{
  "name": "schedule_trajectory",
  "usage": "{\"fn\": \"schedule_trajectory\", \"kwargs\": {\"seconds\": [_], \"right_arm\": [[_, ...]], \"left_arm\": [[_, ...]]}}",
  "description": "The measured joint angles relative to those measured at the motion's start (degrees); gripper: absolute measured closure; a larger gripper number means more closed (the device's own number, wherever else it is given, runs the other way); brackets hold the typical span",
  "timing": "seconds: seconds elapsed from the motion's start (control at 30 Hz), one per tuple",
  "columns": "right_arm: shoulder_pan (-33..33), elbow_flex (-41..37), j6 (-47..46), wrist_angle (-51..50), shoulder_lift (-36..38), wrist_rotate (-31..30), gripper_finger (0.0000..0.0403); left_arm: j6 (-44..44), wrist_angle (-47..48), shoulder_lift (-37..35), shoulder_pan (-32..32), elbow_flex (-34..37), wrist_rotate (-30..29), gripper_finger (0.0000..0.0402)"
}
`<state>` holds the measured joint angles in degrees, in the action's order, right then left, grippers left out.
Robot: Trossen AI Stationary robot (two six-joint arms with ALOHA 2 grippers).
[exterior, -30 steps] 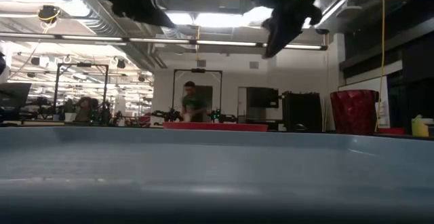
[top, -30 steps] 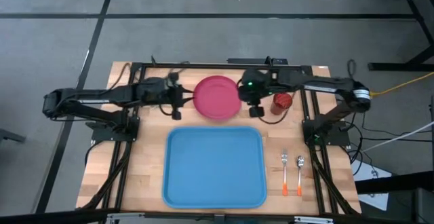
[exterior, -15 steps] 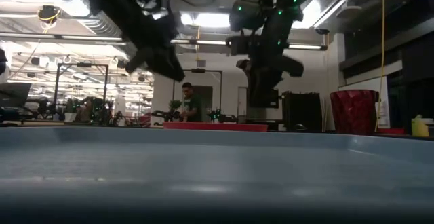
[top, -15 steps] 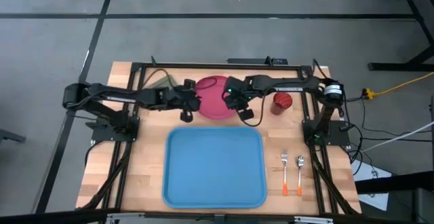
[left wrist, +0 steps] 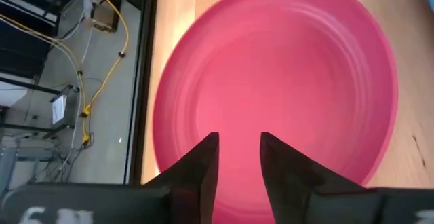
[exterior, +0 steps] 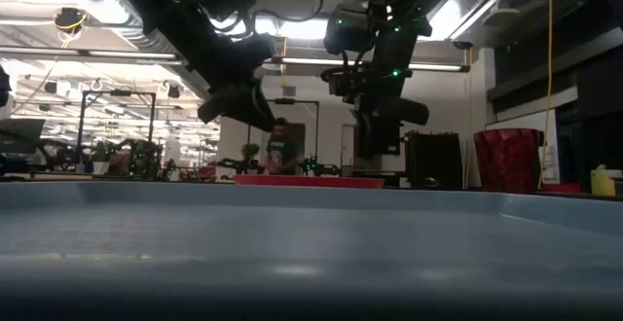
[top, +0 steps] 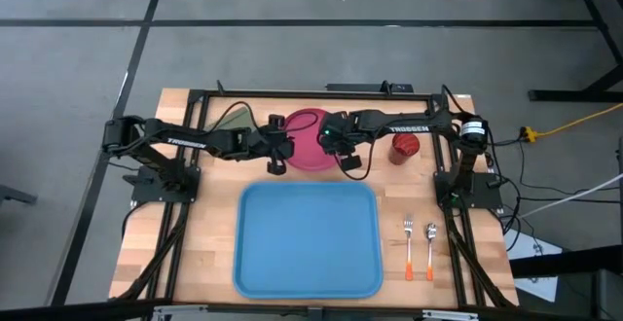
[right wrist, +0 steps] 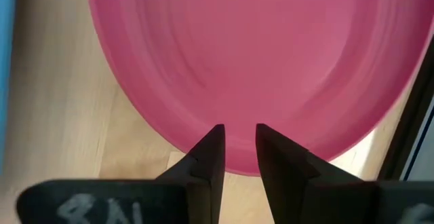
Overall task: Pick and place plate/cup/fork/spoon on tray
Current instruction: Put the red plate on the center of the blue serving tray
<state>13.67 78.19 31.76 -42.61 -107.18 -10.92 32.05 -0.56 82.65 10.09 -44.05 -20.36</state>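
The pink-red plate [top: 310,136] lies flat on the table at the far middle; it also shows in the low view [exterior: 310,180]. My left gripper [top: 276,158] hovers over the plate's left part, its fingers a narrow gap apart [left wrist: 239,142]. My right gripper [top: 348,158] hovers over the plate's right rim, also a narrow gap apart [right wrist: 237,139]. In the low view both grippers hang clear above the plate. The dark red cup [top: 404,146] stands right of the plate. The fork [top: 409,246] and the spoon [top: 429,248] lie right of the light-blue tray [top: 308,238].
The black frame rails [top: 311,94] run along the table's far edge and both sides. An olive-green pad [top: 234,117] lies under my left arm at the far left. Bare wood shows left of the tray. A person stands in the room beyond the table [exterior: 277,151].
Both grippers have come down and toward the plate: my left gripper has gone toward the table's right, my right gripper toward its left. They now hang over the plate's two sides. The plate has not moved.
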Motion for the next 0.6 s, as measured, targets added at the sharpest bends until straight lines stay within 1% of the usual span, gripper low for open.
{"fn": "schedule_trajectory", "kwargs": {"seconds": [0.1,0.23,0.33,0.47,0.53,0.6], "right_arm": [[0.00,0.00,-0.03,0.59,0.00,0.00,0.0315],[-0.02,0.00,-0.01,0.72,-0.01,0.57,0.0315],[-0.02,0.00,0.33,-0.17,-0.02,4.70,0.0315],[-0.02,0.00,1.21,-2.24,-0.02,10.93,0.0315],[-0.05,0.00,1.54,-2.64,-0.02,12.63,0.0315],[-0.07,0.00,1.58,-2.60,-0.02,13.07,0.0315]], "left_arm": [[0.46,0.00,0.00,0.02,0.00,1.57,0.0282],[5.79,1.12,0.00,-0.18,0.00,7.36,0.0278],[9.08,3.94,0.00,-0.14,0.00,10.43,0.0278],[9.99,7.67,0.00,-0.15,0.00,10.91,0.0278],[8.81,8.64,0.00,-0.13,0.00,10.99,0.0278],[8.64,8.79,0.00,-0.20,0.00,11.04,0.0278]]}}
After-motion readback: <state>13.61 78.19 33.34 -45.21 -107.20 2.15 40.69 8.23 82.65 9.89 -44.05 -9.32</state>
